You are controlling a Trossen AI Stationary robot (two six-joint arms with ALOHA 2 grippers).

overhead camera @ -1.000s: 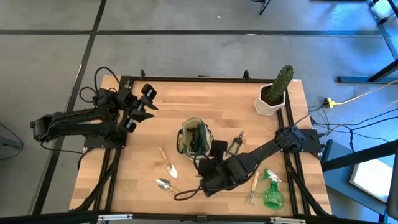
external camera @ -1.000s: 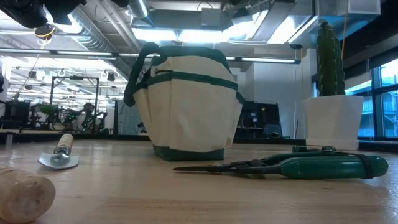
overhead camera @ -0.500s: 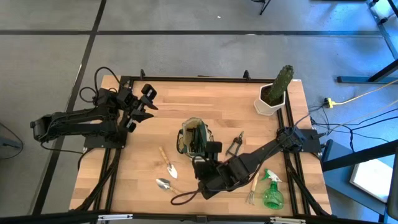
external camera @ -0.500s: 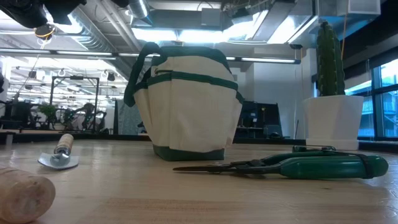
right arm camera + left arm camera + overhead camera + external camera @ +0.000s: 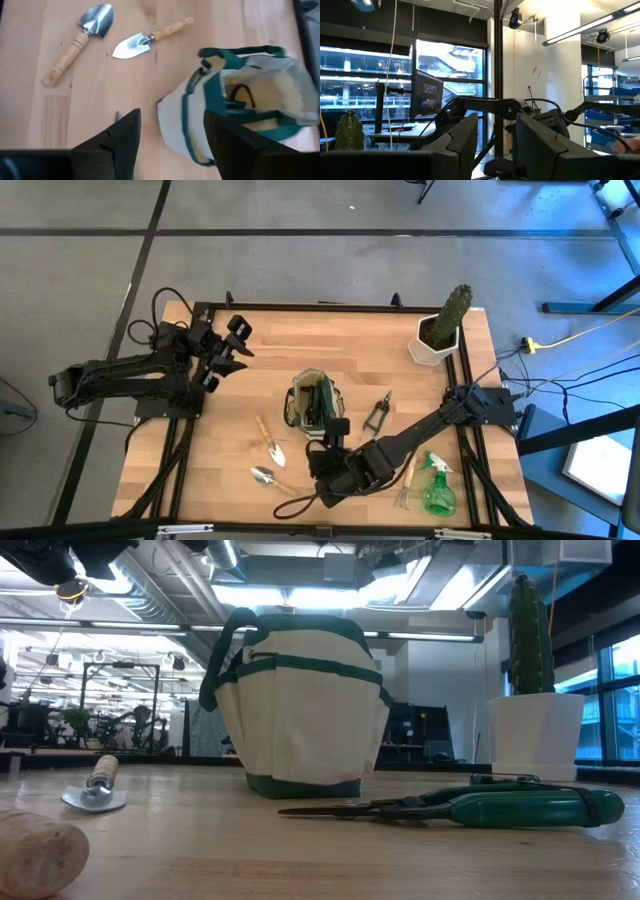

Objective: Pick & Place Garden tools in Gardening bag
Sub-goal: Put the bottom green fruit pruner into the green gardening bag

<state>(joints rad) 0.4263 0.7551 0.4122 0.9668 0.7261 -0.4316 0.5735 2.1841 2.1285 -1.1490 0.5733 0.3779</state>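
The olive-and-beige gardening bag (image 5: pixel 312 402) stands upright on its base at the table's middle and also shows in the low view (image 5: pixel 300 705). A dark green-handled tool lies inside it (image 5: pixel 240 102). On the table lie two wooden-handled trowels (image 5: pixel 270 442) (image 5: pixel 266 476), the pruners (image 5: pixel 378 412), the hand fork (image 5: pixel 405 483) and the green spray bottle (image 5: pixel 437 488). My right gripper (image 5: pixel 327 438) hangs open and empty just near of the bag (image 5: pixel 172 135). My left gripper (image 5: pixel 235 345) is open and empty, raised at the far left.
A cactus in a white pot (image 5: pixel 442 330) stands at the far right corner. Bare wood lies at the table's far middle. A black cable loop (image 5: pixel 295 498) trails under my right arm near the front edge.
My right gripper has moved a little toward the table's left and near edges, staying open beside the bag. The cable loop under the arm has shifted with it. Bag and tools have stayed in place.
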